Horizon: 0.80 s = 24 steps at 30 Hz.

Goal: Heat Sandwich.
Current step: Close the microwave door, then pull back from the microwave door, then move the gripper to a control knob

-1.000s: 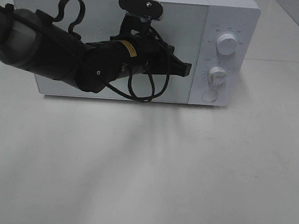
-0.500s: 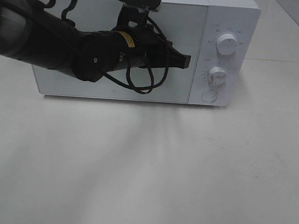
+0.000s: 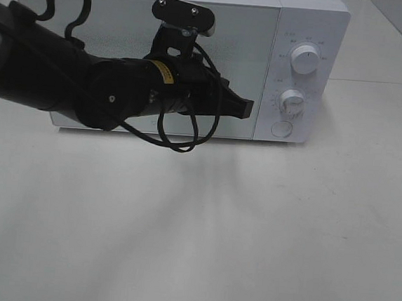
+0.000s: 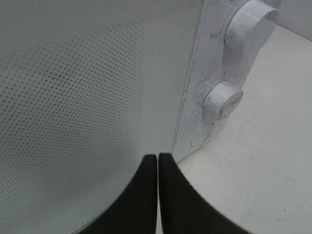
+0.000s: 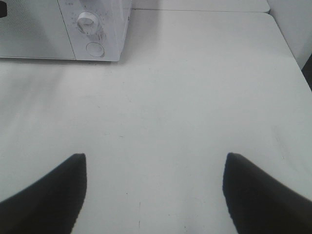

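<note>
The sandwich is not showing itself anywhere from where I am standing: the microwave (image 3: 307,19) is sitting on the white table (image 3: 263,240) with its door (image 3: 250,35) shut, and the dotted window is giving no view of the inside, so I cannot tell where it is lying relative to either gripper. The left gripper (image 3: 249,109) is reaching across the front of the door with its two black fingers (image 4: 146,180) pressing flat against each other and nothing showing between them. Its tips are pointing at the lower right part of the door, just beside the seam where the control panel is beginning, roughly level with the gap between the lower knob (image 3: 292,102) and the round button (image 3: 281,128); the upper knob (image 3: 305,61) is sitting above them. Whether the tips are touching the door I cannot tell. The right gripper (image 5: 155,161) is hanging over bare table well apart from the microwave, with its fingers spreading wide and gripping nothing.
</note>
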{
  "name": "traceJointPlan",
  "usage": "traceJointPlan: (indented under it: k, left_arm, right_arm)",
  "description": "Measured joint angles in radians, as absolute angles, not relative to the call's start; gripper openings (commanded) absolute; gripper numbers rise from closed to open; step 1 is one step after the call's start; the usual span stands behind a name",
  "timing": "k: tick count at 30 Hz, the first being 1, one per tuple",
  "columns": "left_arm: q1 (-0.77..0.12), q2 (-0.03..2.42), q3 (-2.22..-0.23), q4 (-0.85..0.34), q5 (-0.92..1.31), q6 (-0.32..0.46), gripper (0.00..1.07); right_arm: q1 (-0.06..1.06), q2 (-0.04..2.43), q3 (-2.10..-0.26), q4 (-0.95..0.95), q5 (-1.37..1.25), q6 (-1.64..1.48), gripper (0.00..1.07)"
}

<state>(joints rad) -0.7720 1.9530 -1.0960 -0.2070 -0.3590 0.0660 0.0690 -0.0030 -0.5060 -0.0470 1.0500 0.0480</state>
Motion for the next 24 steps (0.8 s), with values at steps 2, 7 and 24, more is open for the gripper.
traceJointPlan:
  k: [2, 7, 24]
  left_arm:
    - [-0.773, 1.928, -1.068, -0.207, -0.359, 0.066, 0.00]
    - [-0.773, 1.868, -0.985, -0.207, -0.354, 0.066, 0.00]
    - [-0.771, 1.655, -0.903, -0.110, 0.104, 0.066, 1.01]
  right_arm:
    - [0.069, -0.003, -0.506, -0.047, 1.050, 0.048, 0.75]
    - [0.069, -0.003, -0.506, -0.047, 1.050, 0.048, 0.75]
    - [0.069, -0.003, -0.506, -0.047, 1.050, 0.048, 0.75]
